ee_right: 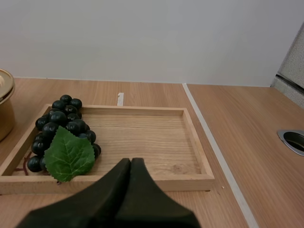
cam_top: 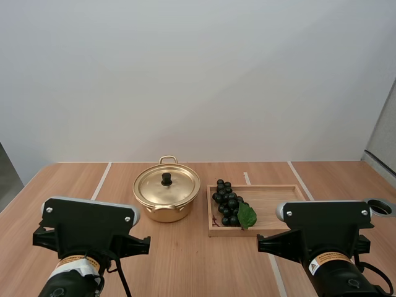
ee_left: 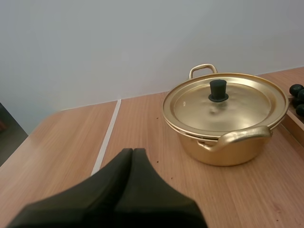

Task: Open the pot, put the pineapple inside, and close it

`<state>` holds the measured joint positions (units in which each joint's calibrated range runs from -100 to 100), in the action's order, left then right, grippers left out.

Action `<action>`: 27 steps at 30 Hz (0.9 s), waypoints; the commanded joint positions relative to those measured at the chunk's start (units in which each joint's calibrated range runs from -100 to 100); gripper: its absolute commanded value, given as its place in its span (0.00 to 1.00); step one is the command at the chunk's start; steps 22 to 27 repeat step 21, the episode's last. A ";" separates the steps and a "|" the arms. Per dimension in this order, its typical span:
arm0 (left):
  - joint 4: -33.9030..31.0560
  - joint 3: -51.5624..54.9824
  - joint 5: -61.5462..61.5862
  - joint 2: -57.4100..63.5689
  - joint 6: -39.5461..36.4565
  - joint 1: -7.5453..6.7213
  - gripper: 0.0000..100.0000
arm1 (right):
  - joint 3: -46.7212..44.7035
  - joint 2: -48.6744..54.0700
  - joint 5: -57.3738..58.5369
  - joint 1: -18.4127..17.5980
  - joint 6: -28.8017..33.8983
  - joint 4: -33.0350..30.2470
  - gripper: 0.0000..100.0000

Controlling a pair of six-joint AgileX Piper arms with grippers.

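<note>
A gold pot stands on the wooden table with its lid on; a black knob tops the lid. To its right a bunch of dark grapes with a green leaf lies at the left end of a wooden tray. I see no pineapple. My left gripper is shut on nothing, short of the pot on its near left. My right gripper is shut too, just before the tray's near rim.
Pale lines run across the tabletop. A round metal-rimmed hole sits at the table's right edge. The right part of the tray is bare wood.
</note>
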<state>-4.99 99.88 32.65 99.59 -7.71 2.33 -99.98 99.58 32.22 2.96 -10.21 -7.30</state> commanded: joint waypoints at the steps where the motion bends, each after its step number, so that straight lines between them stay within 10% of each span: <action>1: -0.02 0.12 -0.04 0.41 -1.53 -0.31 0.00 | -0.02 0.42 -0.01 0.22 -0.16 0.23 0.00; 27: -0.02 0.12 -2.55 0.41 -4.63 -0.31 0.00 | -0.02 0.42 -0.57 0.22 -0.18 0.23 0.00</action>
